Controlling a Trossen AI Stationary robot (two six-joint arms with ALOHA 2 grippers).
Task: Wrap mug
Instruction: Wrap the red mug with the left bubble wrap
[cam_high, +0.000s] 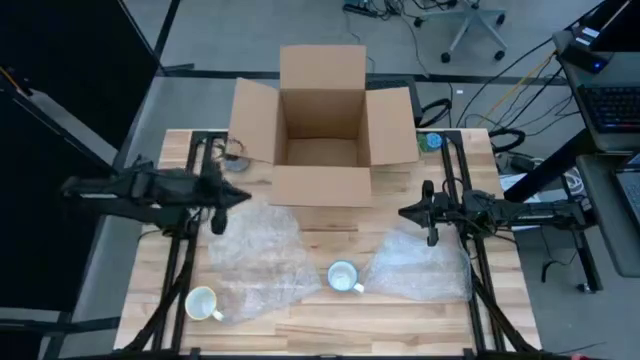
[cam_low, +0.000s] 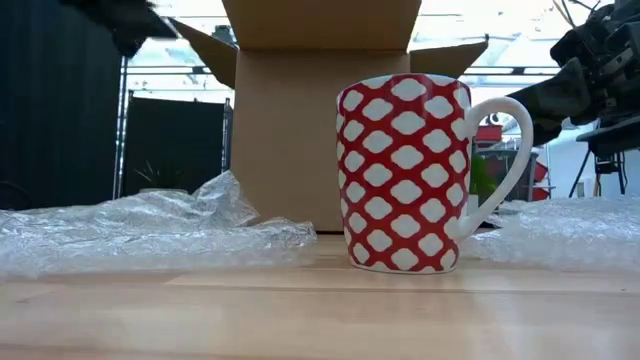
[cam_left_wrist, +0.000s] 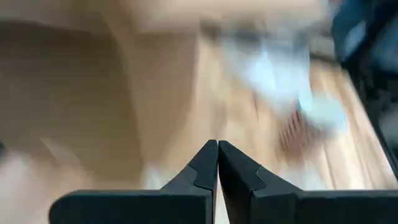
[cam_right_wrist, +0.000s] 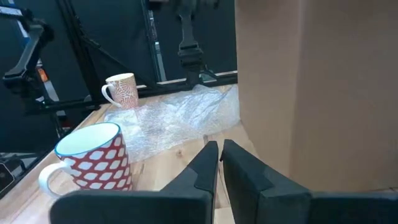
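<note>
Surface: a wooden slatted table.
Far edge, middle: an open cardboard box.
Left half: a bubble wrap sheet.
Right half: a second bubble wrap sheet.
Near edge, middle: a red-patterned mug.
Near-left corner: a second mug.

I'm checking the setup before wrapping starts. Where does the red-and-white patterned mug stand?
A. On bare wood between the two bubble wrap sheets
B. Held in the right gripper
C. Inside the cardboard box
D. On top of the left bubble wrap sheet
A: the red-and-white patterned mug stands upright on the bare wooden table, between the left bubble wrap sheet and the right bubble wrap sheet, in front of the cardboard box.
</note>
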